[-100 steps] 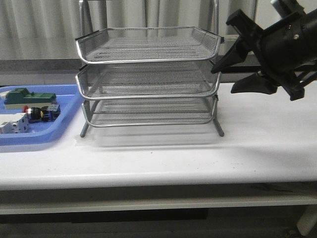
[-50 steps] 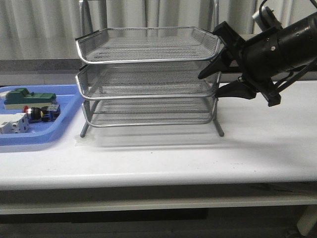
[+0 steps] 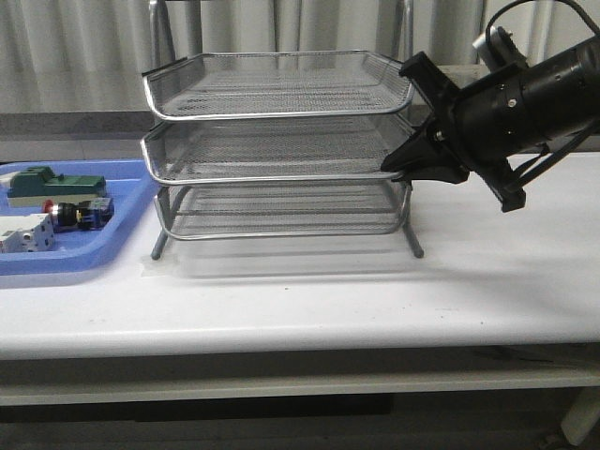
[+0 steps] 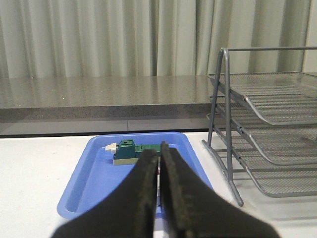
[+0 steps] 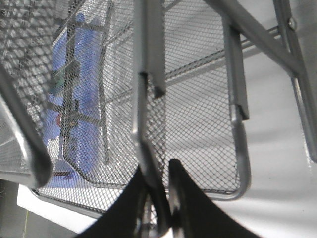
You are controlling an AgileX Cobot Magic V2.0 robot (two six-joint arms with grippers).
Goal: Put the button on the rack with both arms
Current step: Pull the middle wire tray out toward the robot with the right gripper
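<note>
Front view: the button (image 3: 77,214) lay on its side in the blue tray (image 3: 122,239) at the table's left end, long axis roughly left-right, red cap toward the left, between a green block (image 3: 52,184) and a white block (image 3: 26,232). The left gripper (image 4: 159,163), fingers pressed together on nothing, sat nearer, facing that tray. Well apart, the right gripper (image 3: 412,155) was clamped on the wire rack's (image 3: 281,141) middle-tier right rim
</note>
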